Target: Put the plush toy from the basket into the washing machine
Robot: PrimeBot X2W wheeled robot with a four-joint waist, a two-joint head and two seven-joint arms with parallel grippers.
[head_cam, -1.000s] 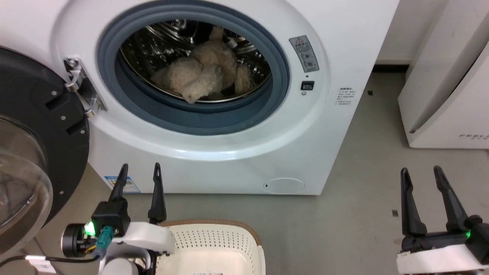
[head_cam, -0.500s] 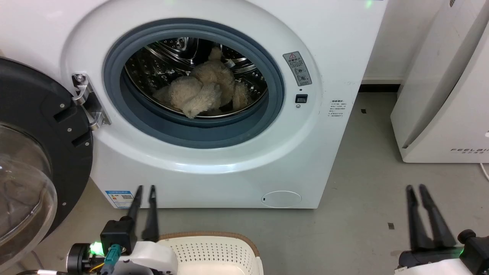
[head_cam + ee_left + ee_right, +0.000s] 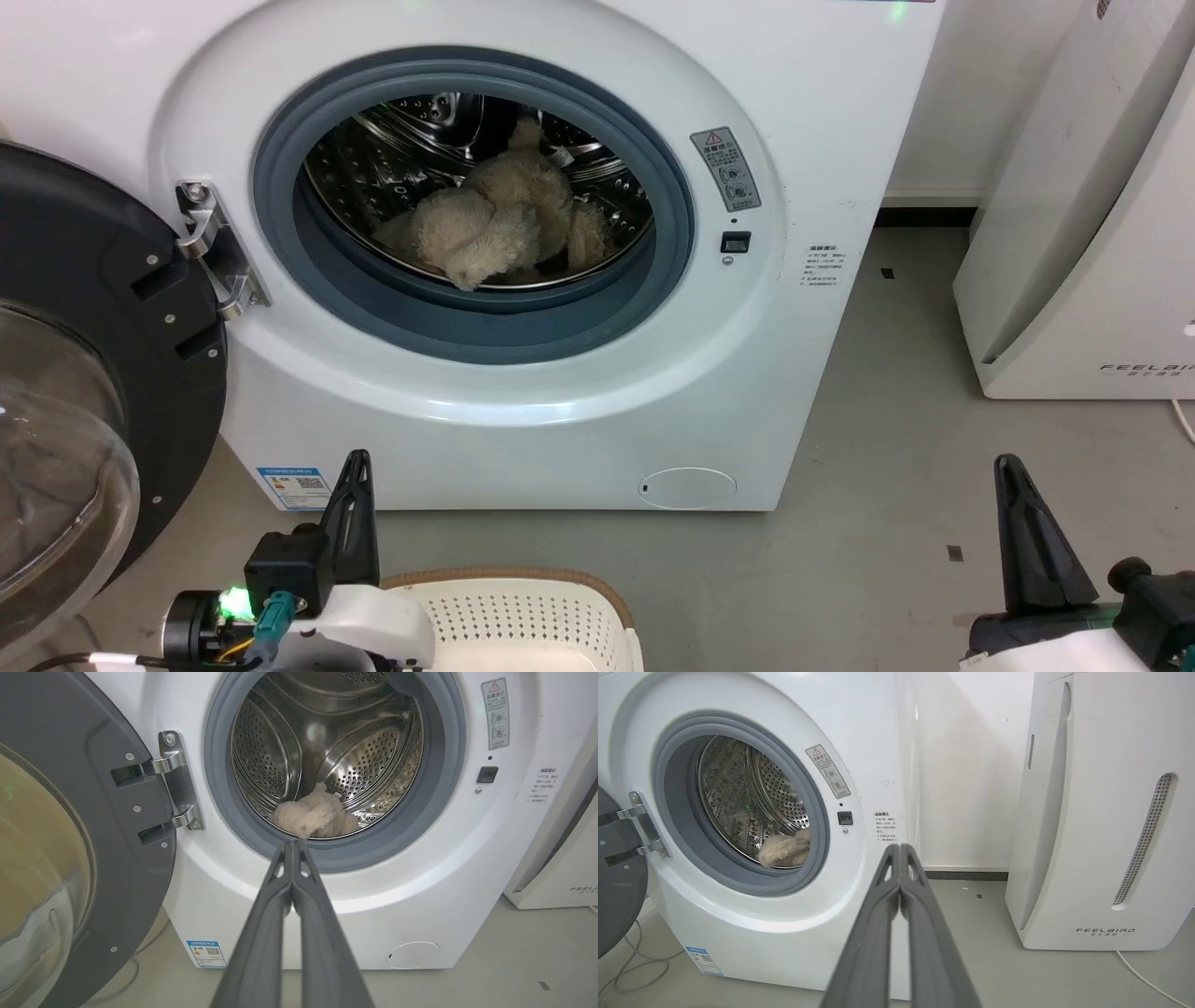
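The beige plush toy (image 3: pixel 499 229) lies inside the steel drum of the white washing machine (image 3: pixel 822 112), just behind the grey door ring; the same plush toy (image 3: pixel 315 816) (image 3: pixel 784 850) rests at the drum's bottom in both wrist views. The washing machine (image 3: pixel 537 732) (image 3: pixel 864 714) has its door swung open. Part of the cream basket (image 3: pixel 523 607) with its brown rim shows at the bottom edge. My left gripper (image 3: pixel 358 462) (image 3: pixel 292 843) is shut with nothing held, low in front of the washer. On the right, over bare floor, my right gripper (image 3: pixel 1006 464) (image 3: pixel 899 847) is shut too.
The dark round glass door (image 3: pixel 84 373) hangs open at the left on its metal hinge (image 3: pixel 210 247). A white FEELBIRD appliance (image 3: pixel 1092 233) stands on the right against the wall. Grey floor (image 3: pixel 887 467) lies between the washer and that appliance. A cable (image 3: pixel 626 961) lies on the floor.
Both grippers went from open to shut, fingers pressed together. The head camera moved back and up early on, then held still. The plush toy stayed in the drum.
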